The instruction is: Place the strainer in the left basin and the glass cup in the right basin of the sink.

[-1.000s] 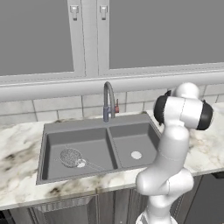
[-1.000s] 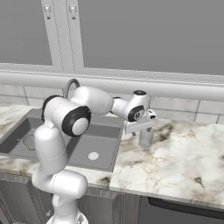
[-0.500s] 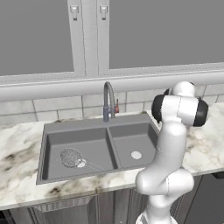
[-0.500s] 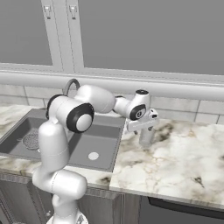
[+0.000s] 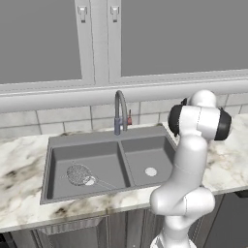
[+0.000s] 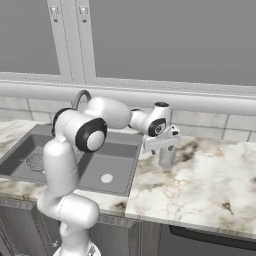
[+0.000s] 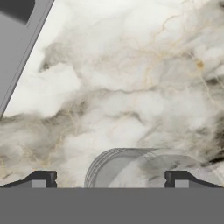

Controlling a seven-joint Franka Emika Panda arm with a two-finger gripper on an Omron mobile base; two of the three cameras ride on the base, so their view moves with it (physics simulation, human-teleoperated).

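The strainer (image 5: pixel 79 174) lies on the floor of the left basin (image 5: pixel 99 157) of the sink (image 5: pixel 87 139), its thin handle pointing right. It also shows in the right base view as the strainer (image 6: pixel 35 161). The right basin (image 5: pixel 145 156) holds only its pale drain. The glass cup (image 6: pixel 168 161) stands upright on the marble counter just right of the sink. My gripper (image 6: pixel 166 153) hangs open straight over it. In the hand view the glass cup (image 7: pixel 131 168) has its rim between the two spread fingertips (image 7: pixel 43 179), nearer the right one.
A tall curved faucet (image 5: pixel 119 112) rises behind the sink's divider. The marble counter (image 6: pixel 210 185) stretches to the right of the cup. A tiled wall and a window ledge run along the back.
My arm has swung a little to the right and the hand has risen slightly over the glass cup. The strainer lies where it was.
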